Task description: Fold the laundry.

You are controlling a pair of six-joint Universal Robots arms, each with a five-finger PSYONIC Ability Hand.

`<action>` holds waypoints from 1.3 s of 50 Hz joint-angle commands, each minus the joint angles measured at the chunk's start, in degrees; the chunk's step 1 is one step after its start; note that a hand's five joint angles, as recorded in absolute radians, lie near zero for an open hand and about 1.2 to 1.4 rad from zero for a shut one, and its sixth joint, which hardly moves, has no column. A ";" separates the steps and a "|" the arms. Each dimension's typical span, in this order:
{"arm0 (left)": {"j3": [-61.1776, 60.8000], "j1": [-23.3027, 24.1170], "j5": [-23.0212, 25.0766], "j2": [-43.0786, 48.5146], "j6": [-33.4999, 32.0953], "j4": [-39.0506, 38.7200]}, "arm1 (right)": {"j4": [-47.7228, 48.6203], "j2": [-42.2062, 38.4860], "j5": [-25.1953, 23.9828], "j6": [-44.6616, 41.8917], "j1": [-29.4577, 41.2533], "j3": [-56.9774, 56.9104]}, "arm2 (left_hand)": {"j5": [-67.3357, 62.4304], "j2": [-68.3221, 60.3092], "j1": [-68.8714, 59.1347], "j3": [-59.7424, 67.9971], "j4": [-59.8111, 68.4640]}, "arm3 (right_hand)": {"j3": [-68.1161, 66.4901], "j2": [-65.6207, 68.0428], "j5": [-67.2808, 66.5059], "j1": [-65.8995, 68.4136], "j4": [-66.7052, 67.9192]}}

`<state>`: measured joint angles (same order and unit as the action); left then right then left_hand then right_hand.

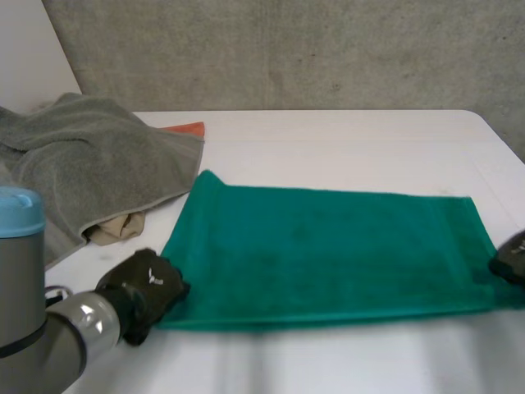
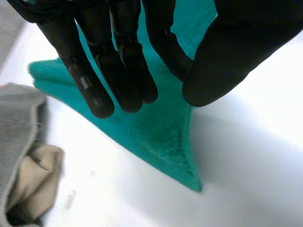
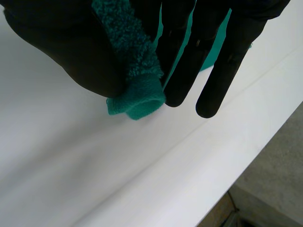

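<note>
The green towel (image 1: 328, 246) is spread flat across the middle of the white worktop (image 1: 344, 139). Its near left corner is pinched between the fingers and thumb of the left hand (image 1: 148, 287). Its near right corner is grasped by the right hand (image 1: 510, 261), with the cloth bunched against the thumb. For a clean fold, both corners should be raised together, kept taut and level, then laid square on the far edge. A grey towel (image 1: 90, 164) is heaped just beside the far left corner.
</note>
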<state>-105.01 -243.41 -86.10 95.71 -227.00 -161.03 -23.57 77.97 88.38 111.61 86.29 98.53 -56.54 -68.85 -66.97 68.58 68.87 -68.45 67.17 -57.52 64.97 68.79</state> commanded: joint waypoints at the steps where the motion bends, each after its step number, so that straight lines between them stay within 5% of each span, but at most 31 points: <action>1: 6.82 0.74 -0.12 6.03 -2.66 -3.56 | 1.24 0.52 -3.65 -2.28 -3.50 1.05 | -13.46 -11.15 -13.03 11.42 11.13 | -11.55 12.83 -12.48 15.03 11.21; 16: 35.90 1.09 -1.35 36.45 -3.45 -33.89 | 18.82 -18.81 2.41 10.12 3.27 -17.31 | -13.46 -11.15 -13.03 11.42 11.13 | -11.55 12.83 -12.48 15.03 11.21; 24: 36.56 3.19 -1.96 39.99 -2.66 -35.41 | 20.93 -22.87 5.93 10.47 5.47 -18.91 | -12.48 -10.17 -12.05 10.44 10.15 | -11.55 12.83 -12.48 15.03 11.21; 28: 29.02 5.22 -5.55 31.86 0.31 -33.31 | 22.34 -21.73 5.49 11.88 5.29 -16.27 | 32.48 34.78 32.90 -34.52 -34.80 | -11.55 12.83 -12.48 15.03 11.21; 34: 20.21 6.19 -11.28 18.47 12.52 -29.88 | 23.31 -18.65 3.73 13.02 5.29 -13.20 | 52.28 54.59 52.71 -54.32 -54.61 | -11.55 12.83 -12.48 15.03 11.21; 40: 12.84 7.50 -12.25 5.56 27.36 -16.38 | 23.40 -17.94 3.29 13.02 5.20 -11.61 | 51.79 54.09 52.21 -53.83 -54.11 | -11.55 12.83 -12.48 15.03 11.21; 47: 5.01 11.98 -12.07 2.90 37.40 -4.58 | 23.49 -17.94 2.85 13.11 5.03 -11.00 | 51.79 54.10 52.21 -53.83 -54.11 | -11.55 12.83 -12.48 15.03 11.21; 53: 0.43 15.15 -12.25 3.95 40.58 -4.55 | 23.49 -17.86 2.41 13.11 5.12 -10.38 | 51.96 54.26 52.38 -54.00 -54.28 | -11.55 12.83 -12.48 15.03 11.21; 59: 0.16 15.33 -12.78 9.66 40.84 -12.81 | 23.49 -17.77 2.32 13.20 5.03 -9.68 | 49.62 51.92 50.04 -51.65 -51.94 | -11.55 12.83 -12.48 15.03 11.21; 61: 0.33 15.07 -12.87 10.54 40.58 -14.40 | 23.66 -17.24 2.32 13.20 5.03 -9.15 | 44.75 47.06 45.18 -46.79 -47.08 | -11.55 12.83 -12.48 15.03 11.21; 65: 1.47 14.10 -14.88 14.49 40.05 -16.51 | 24.54 -16.10 2.32 13.11 4.94 -8.36 | 2.79 5.09 3.21 -4.83 -5.11 | -11.55 12.83 -12.48 15.03 11.21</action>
<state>-104.94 -228.05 -98.96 105.26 -186.08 -172.94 0.09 60.58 90.71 124.77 91.32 89.14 -16.54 -26.53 -28.22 26.40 26.47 -68.45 67.17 -57.65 64.97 68.79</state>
